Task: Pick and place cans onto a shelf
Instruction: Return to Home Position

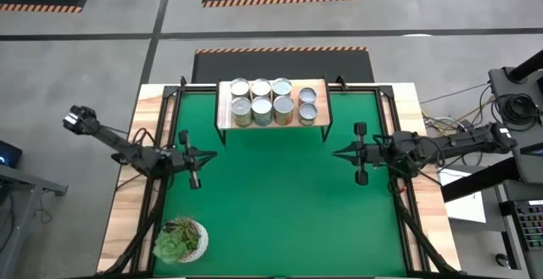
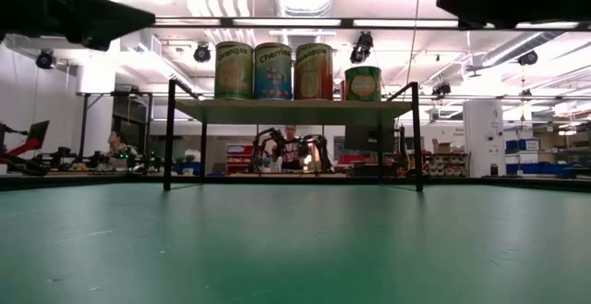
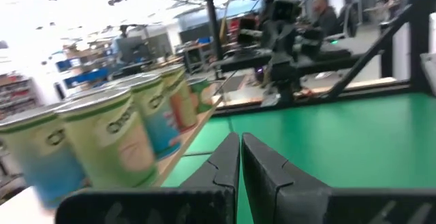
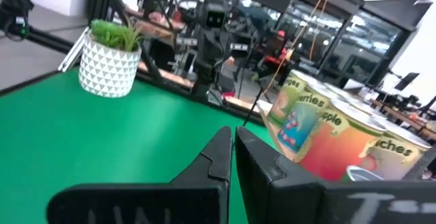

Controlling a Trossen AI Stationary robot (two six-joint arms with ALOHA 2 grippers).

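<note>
Eight silver-topped cans [image 1: 261, 101] stand upright on their bottoms on the light-wood shelf [image 1: 321, 87] at the table's far edge. They also show in the low view [image 2: 273, 70], the left wrist view [image 3: 122, 132] and the right wrist view [image 4: 320, 125]. The shelf [image 2: 291, 110] stands on thin black legs. My left gripper [image 1: 213, 153] is shut and empty over the green mat, left of centre and nearer than the shelf, pointing toward the right edge. My right gripper [image 1: 334, 153] is shut and empty right of centre, pointing toward the left gripper. Both sets of fingertips meet in their own wrist views [image 3: 240, 137] [image 4: 231, 132].
A potted green succulent [image 1: 180, 238] in a white patterned pot stands at the near left corner; it also shows in the right wrist view [image 4: 109, 57]. The green mat [image 1: 280, 203] lies between the two grippers. People and other equipment show in the room beyond the table.
</note>
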